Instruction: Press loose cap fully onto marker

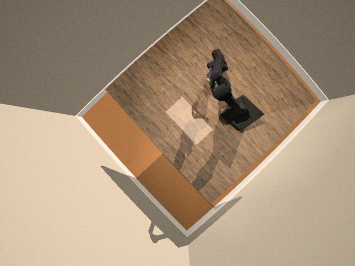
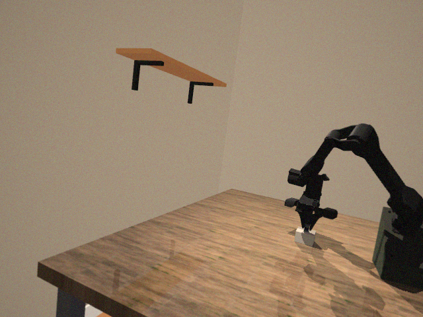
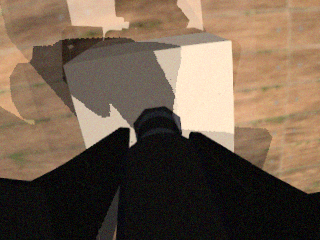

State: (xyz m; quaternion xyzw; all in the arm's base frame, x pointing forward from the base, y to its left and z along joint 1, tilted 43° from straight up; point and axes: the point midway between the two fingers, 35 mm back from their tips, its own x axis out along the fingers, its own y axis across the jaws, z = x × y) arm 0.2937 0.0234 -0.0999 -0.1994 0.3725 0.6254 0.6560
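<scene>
The pale holder block [image 2: 303,237] [image 3: 207,90] stands on the table; only a sliver of it shows beside the arm in the overhead view. The lower part of the dark marker [image 3: 158,119] stands upright at the block. My gripper [image 2: 307,228] [image 3: 160,134] points down just above the block, its fingertips close to the block's top. It is shut on the black cap [image 3: 159,175], which lines up with the marker and hides its upper part. Whether the cap is fully seated is hidden by the cap and fingers.
The wooden table [image 1: 148,82] [image 2: 191,235] carries the arm's base [image 1: 253,114] [image 2: 382,238] close by the block. A brown shelf [image 2: 177,66] hangs on the wall, far from the gripper. Light patches and arm shadows fall across the table.
</scene>
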